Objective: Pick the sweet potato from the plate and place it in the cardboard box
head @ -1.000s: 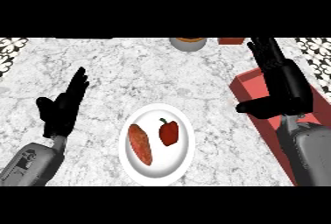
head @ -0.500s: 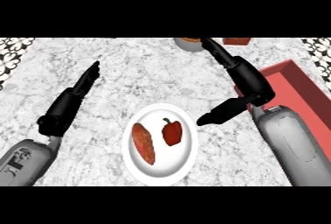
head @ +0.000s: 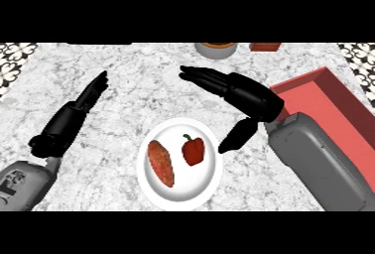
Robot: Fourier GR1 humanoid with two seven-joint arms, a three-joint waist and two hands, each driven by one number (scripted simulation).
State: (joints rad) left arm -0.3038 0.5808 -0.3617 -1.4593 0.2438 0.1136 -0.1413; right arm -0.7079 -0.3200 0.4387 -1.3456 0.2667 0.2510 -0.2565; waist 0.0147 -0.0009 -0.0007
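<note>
Sweet potato (head: 161, 163): you see it lying on the white plate (head: 176, 198), beside a red pepper (head: 193, 150).
Right hand (head: 245, 94): fingers straight, holding nothing, above the plate.
Left hand (head: 70, 119): fingers straight, resting at left.
Box (head: 333, 106): right edge.

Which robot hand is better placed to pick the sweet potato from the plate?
Probably the right robot hand: it is open above the plate's upper right rim, close to the sweet potato, and the box is on its side. The left robot hand is off to the plate's left.

A kitchen: marble counter (head: 147, 99), patterned tile (head: 16, 54), food plate (head: 179, 193).
</note>
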